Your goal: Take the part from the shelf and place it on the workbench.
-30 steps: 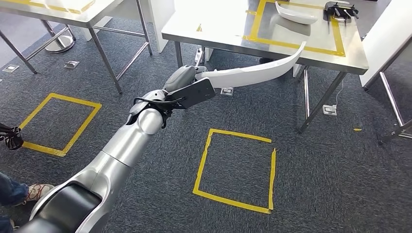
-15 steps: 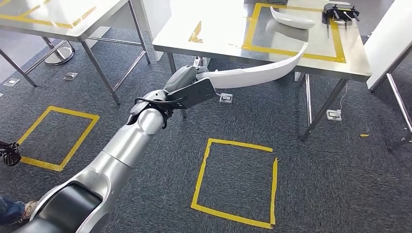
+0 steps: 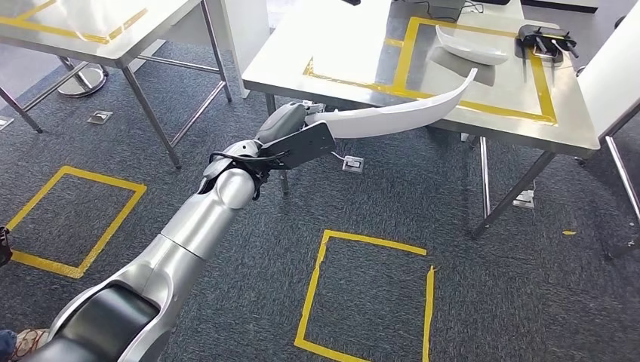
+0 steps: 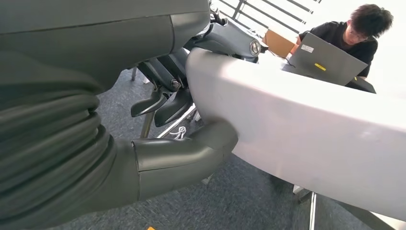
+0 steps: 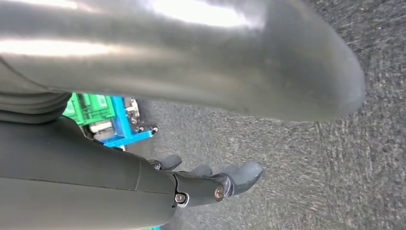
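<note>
A long, curved white part [image 3: 392, 115] is held in my left hand [image 3: 289, 123], out in front of me above the carpet. Its far tip reaches over the near edge of the steel workbench [image 3: 340, 45]. In the left wrist view my thumb [image 4: 184, 153] presses under the part [image 4: 306, 129] and the darker fingers [image 4: 165, 98] wrap its other side. A yellow taped rectangle [image 3: 408, 47] marks the bench top; inside it lies another white part [image 3: 472, 45]. My right hand [image 5: 210, 184] hangs over the carpet, its fingers apart and holding nothing.
A black tool [image 3: 543, 39] sits at the bench's far right corner. A second steel table [image 3: 113, 34] stands at the left. Yellow taped squares [image 3: 370, 302] mark the carpet. A white panel [image 3: 607, 68] is at the right. A person with a laptop [image 4: 330, 60] sits beyond the bench.
The whole view has shifted: the workbench is nearer and more of its top shows. My left arm and the part keep the same pose in the picture.
</note>
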